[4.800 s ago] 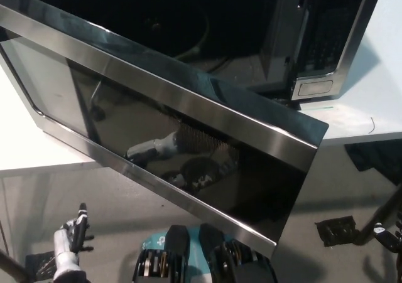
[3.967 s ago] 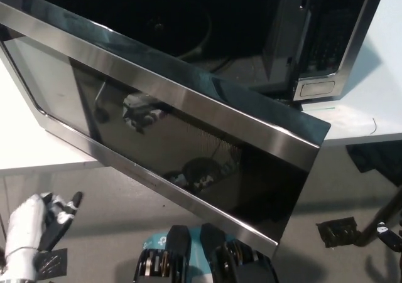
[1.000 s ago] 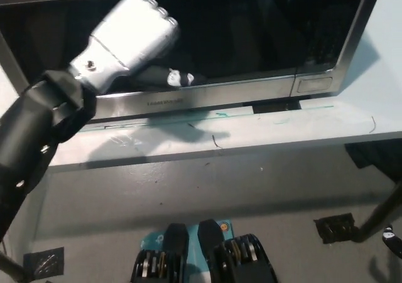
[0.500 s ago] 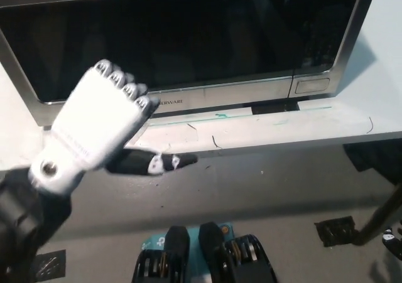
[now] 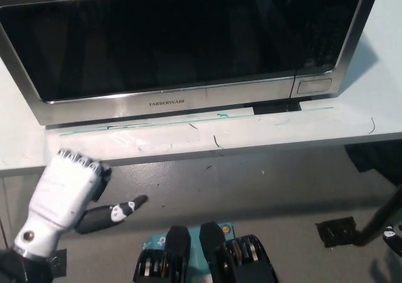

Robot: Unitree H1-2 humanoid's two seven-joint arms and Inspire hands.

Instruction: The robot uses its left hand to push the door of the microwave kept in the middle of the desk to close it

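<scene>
I am looking at the microwave (image 5: 188, 44) with its door (image 5: 176, 41) lying flush against the front, so I am judging the closing push done. The microwave is sitting above and ahead of my left hand (image 5: 66, 195), well apart from it, on the desk (image 5: 352, 120). The hand is hanging below the desk edge, holding nothing, fingers close together with the thumb sticking out to the side. I am seeing just a bit of the right hand at the right edge. I reckon nothing is remaining but resting the arm.
</scene>
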